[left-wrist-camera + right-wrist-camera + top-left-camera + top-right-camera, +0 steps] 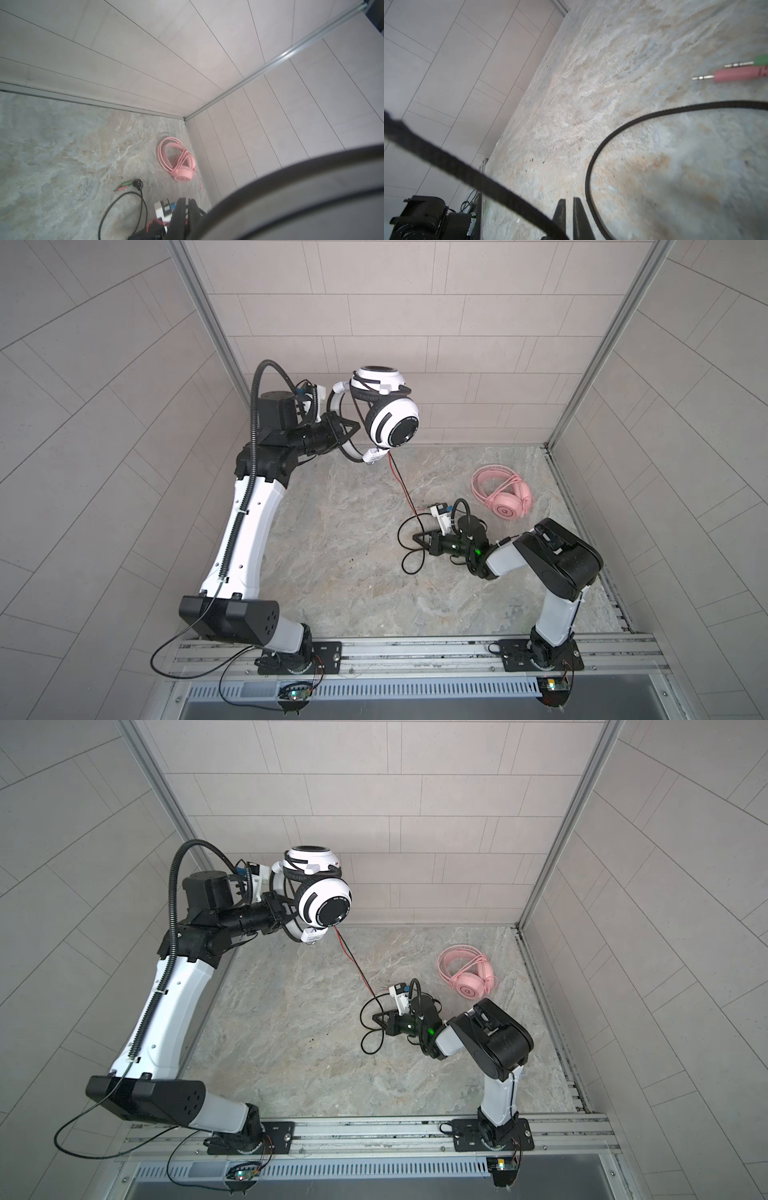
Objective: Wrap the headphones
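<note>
We are holding the white-and-black headset [392,423] high off the surface [332,564] with our left hand [345,429], whose jaws are clamping together on the headband [331,404]. The two striped round cups are hanging just past that hand's fingertips, one turned upward and the other facing sideways. From the lower cup the thin black cable [588,176], streaked red along its upper stretch, is running down and away from the left hand toward our right hand [417,537]. The right hand is lying low over the surface with its jaws drawn together. The cable is looping on the surface just beside and ahead of the fingertips, and a taut strand is crossing close to the base of the fingers. We cannot tell whether that strand is being pinched between them. The green and pink jack plugs [737,75] are lying ahead of the right hand, beyond the loop and apart from it. The pink headset [505,495] is resting flat on the surface behind the right hand's wrist, near the back corner and well away from the left hand, with its pink cable [182,158] lying wound over band and cup.
</note>
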`<state>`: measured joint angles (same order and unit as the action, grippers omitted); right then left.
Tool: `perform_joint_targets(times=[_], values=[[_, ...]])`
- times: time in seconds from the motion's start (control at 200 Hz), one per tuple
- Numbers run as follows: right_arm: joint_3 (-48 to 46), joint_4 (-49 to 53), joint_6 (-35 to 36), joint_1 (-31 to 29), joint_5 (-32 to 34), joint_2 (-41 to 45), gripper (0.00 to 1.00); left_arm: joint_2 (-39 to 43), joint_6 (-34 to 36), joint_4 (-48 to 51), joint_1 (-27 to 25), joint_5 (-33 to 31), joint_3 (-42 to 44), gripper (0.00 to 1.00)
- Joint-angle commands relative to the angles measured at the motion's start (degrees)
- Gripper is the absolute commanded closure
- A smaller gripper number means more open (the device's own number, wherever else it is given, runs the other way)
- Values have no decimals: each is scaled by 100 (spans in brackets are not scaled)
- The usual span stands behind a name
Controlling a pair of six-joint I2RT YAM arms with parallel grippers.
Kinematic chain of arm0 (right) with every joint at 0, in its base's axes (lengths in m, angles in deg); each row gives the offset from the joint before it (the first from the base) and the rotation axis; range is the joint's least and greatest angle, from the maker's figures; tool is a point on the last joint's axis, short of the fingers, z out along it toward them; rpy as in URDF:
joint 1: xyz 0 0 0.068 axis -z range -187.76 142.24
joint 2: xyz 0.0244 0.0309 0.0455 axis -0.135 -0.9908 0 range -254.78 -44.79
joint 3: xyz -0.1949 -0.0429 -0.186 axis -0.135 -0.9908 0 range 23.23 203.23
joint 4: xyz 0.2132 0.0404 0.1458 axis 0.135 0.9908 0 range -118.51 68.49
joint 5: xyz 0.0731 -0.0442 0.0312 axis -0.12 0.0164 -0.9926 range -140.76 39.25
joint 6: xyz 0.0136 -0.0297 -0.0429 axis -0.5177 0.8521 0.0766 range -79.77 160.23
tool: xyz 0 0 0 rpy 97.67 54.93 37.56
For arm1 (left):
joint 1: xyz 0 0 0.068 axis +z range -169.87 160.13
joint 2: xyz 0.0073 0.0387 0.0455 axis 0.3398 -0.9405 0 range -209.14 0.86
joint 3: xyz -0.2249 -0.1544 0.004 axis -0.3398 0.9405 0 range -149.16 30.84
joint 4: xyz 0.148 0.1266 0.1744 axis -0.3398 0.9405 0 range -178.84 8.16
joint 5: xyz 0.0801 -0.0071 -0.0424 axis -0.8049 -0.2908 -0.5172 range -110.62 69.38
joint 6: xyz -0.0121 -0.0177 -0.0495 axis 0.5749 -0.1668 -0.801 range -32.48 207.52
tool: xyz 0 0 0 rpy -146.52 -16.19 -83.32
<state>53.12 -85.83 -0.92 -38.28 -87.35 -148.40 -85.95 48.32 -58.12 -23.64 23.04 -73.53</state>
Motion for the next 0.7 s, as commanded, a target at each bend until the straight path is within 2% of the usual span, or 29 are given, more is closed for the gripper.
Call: perform_joint_targets(times=[0.0,0.135,0.265,0.42,0.585,0.696], values=[[-405,291,200,-108,119,396,94,-238,-442,-449,132,-457,-608,100],[-729,1100,545,-341,373,1174,96,-553,-74,-133,174,-1282,-1044,100],[-748,2782,1182,-733,1020,2339,98,-871,232,197,313,-1843,-1400,100],[-335,5036,1920,-1210,1921,3796,99,-1216,580,546,394,-2352,-1727,100],[249,6682,2293,-1438,2337,5132,99,-1452,1053,700,399,-3503,-1709,100],[861,7590,2440,-1596,2644,5733,99,-1621,1223,759,394,-4226,-1705,100]])
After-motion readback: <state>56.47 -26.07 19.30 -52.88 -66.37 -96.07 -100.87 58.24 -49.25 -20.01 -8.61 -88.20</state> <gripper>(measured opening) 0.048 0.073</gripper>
